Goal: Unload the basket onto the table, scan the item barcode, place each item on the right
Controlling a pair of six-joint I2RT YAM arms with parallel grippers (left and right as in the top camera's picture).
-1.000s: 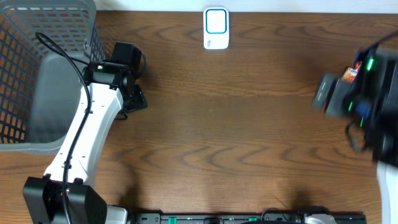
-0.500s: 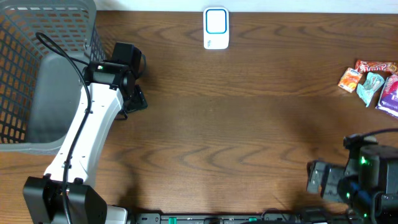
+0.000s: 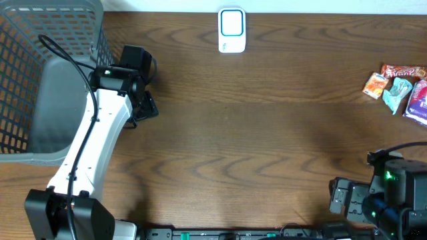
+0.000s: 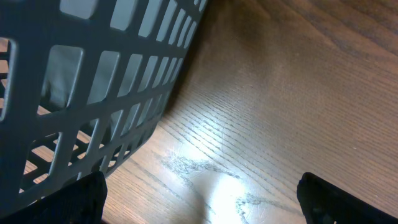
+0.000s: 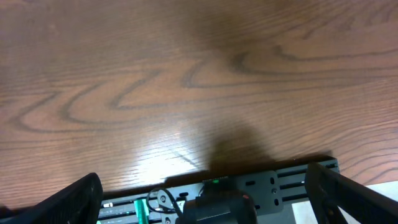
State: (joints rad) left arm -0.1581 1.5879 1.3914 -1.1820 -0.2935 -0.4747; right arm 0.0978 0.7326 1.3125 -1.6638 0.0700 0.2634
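Both hands empty. Left hand (image 4: 208, 200) has its fingers spread wide, nothing between them. It sits well above the surface (image 3: 267, 133), just beside the basket (image 3: 20, 150) wall. Likely parked there so it can drop scanned goods in.

Right hand (image 5: 205, 196) is also spread wide and holds nothing. It is at the near edge of the surface, over the black rail (image 5: 292, 180), well apart from the goods. Looks like a rest pose, with no reach begun.

Task items: a cluster of snack packets (image 3: 399, 87) at the far right edge, lying flat and touching or overlapping.
- red packet (image 3: 402, 70)
- orange packet (image 3: 375, 85)
- teal packet (image 3: 399, 95)
- purple packet (image 3: 419, 101), partly cut off by the frame

No barcode can be read from overhead, and I cannot tell which packet goes first.

The scanner (image 3: 232, 30), a white unit with a blue-rimmed window, lies at the far middle edge, face up. My guess is a packet has to be carried over it, code side down.

Container: the grey mesh basket at the far left. Only its bare floor shows and no goods are visible inside, though part of it is out of frame. The wrist view through the mesh shows nothing either.

Judgement: task not started. The right hand is the nearer one to the packets, so the pick is probably its job.
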